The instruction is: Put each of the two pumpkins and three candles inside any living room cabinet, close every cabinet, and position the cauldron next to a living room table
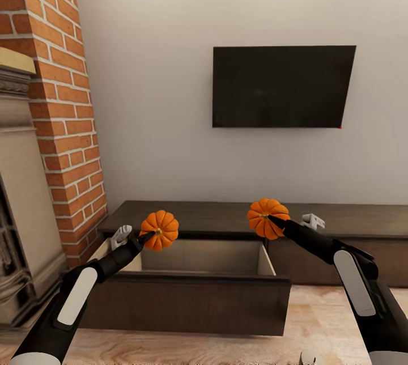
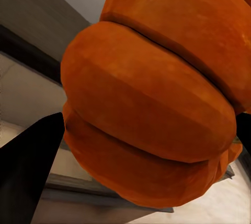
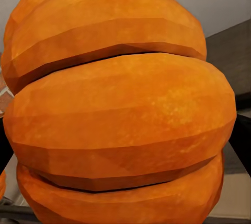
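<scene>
The left end effector (image 1: 148,236) pinches the left pumpkin (image 1: 160,229) in the air above the open drawer (image 1: 204,257) of the cabinet (image 1: 351,219). Its stem end faces the camera, so its axis lies roughly level. The right end effector (image 1: 275,221) grips the right pumpkin (image 1: 267,217) likewise, but over the cabinet top near the drawer's right wall. Released there, I judge it would land on the top or roll off; it needs carrying leftward first. Each grip looks shallow, so a jolt could slip either pumpkin.
</scene>
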